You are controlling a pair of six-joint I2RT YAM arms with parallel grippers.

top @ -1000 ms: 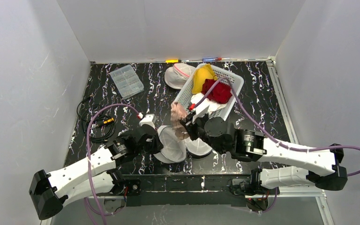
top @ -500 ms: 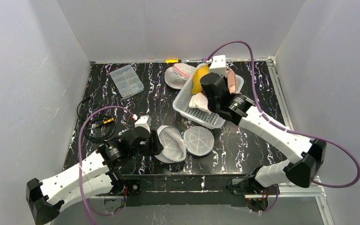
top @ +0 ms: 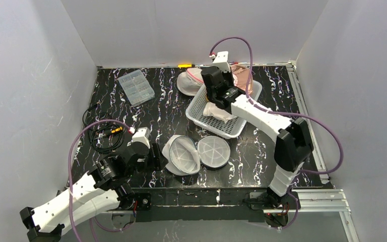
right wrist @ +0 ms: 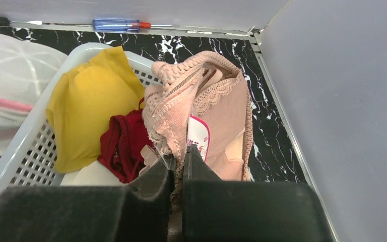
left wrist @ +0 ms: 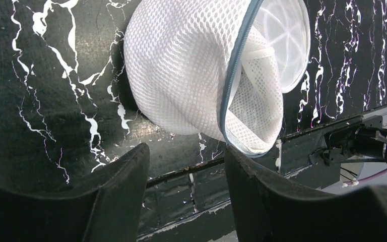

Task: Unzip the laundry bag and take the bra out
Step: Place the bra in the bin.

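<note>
While the right gripper (right wrist: pixel 180 157) pinches the pink bra (right wrist: pixel 224 108), its tag (right wrist: pixel 199 135) unreadable, over the basket (right wrist: pixel 22 154), the left gripper (left wrist: pixel 186 169) gapes empty beside the unzipped laundry bag (left wrist: pixel 179 65).

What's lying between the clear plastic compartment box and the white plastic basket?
A domed white mesh bag with pink trim, close beside the white plastic basket, with bare tabletop toward the clear plastic compartment box. The top view shows it.
</note>
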